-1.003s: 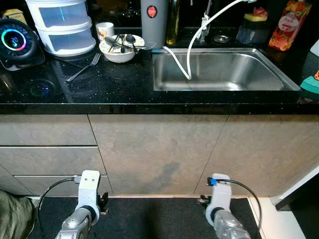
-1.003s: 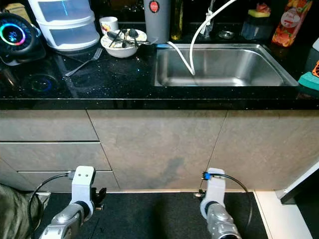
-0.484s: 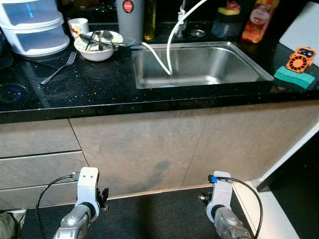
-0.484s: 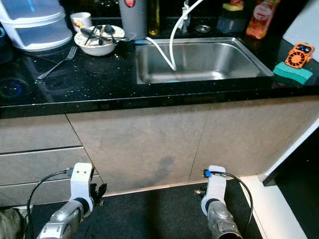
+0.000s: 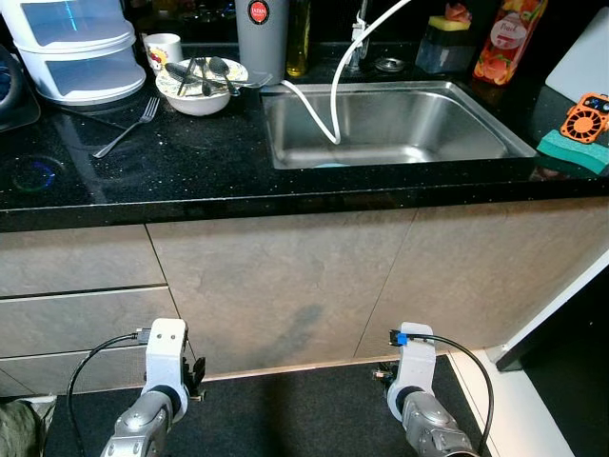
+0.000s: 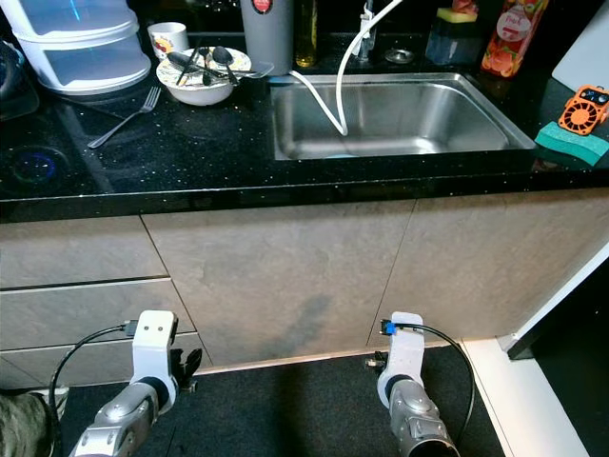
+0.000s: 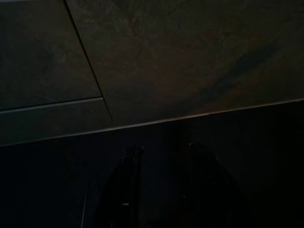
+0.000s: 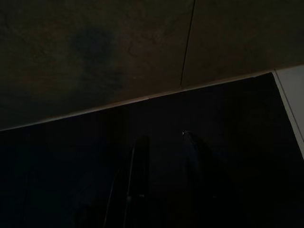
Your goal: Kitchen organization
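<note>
— Where are the arms?
— Both hang low: left gripper [image 7: 159,185] and right gripper [image 8: 164,183], fingers slightly parted (dim wrist views), each holding nothing.

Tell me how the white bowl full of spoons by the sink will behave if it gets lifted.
The white bowl looks like ceramic, so probably rigid, fairly heavy for its size and breakable if knocked. The spoons lie loose across its rim, handles sticking out, so they would likely slide or clatter off if it tilts. It appears to hold food residue, so its inside may be slippery.
</note>
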